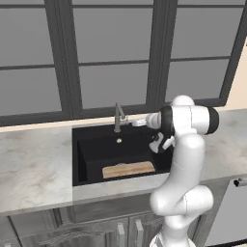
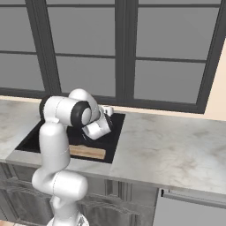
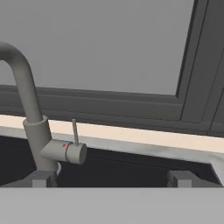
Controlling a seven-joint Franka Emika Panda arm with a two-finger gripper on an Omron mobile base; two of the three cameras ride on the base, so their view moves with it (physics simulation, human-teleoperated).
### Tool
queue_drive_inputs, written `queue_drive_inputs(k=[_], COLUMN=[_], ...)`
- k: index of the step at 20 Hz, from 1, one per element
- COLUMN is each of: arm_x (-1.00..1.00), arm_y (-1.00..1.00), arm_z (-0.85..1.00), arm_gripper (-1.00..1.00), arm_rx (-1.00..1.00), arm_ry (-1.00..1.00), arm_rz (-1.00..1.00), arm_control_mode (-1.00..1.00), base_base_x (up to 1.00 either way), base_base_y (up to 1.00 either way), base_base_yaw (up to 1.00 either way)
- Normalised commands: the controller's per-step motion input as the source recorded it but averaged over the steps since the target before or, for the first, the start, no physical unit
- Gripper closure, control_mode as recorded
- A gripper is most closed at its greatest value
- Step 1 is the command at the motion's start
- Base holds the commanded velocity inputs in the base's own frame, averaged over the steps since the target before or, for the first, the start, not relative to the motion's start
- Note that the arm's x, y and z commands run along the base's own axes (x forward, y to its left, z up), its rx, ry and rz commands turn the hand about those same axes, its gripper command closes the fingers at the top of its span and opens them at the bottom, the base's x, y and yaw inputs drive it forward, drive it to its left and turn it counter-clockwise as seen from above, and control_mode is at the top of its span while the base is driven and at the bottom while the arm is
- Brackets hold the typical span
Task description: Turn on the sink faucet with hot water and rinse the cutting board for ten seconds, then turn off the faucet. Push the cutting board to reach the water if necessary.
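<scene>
Metal is making up the sink faucet (image 3: 30, 118), a slim grey upright with a curved neck, so it is looking rigid and smooth, likely slippery under hard fingertips; the best place to take hold is probably the thin lever (image 3: 75, 132) standing up from the round side cartridge, which should swing with a light push rather than a firm squeeze. The end effector (image 3: 111, 180) is hovering just in front of the faucet base, its two dark tips standing well apart with nothing between them. The cutting board (image 1: 128, 169), a flat tan wooden slab, is lying on the floor of the black sink (image 1: 87, 154) near the front wall, well apart from the spout; it is likely light and stiff enough to slide when pushed. No water is running. Behind the faucet, the window frame (image 3: 192, 65) is sitting well clear of the lever, and the marble counter (image 1: 34, 164) is surrounding the basin.
</scene>
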Motion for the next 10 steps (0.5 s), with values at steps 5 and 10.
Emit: queue_drive_inputs(k=[5,10], arm_x=[0.05,0.07], arm_y=[0.08,0.09], arm_z=[-0.13,-0.13], arm_gripper=[-1.00,-1.00], arm_rx=[0.00,0.00], arm_ry=[-0.03,-0.03], arm_rz=[0.00,0.00], arm_control_mode=[-1.00,-1.00], base_base_x=[0.00,0.00], base_base_y=[0.00,0.00], base_base_yaw=[0.00,0.00])
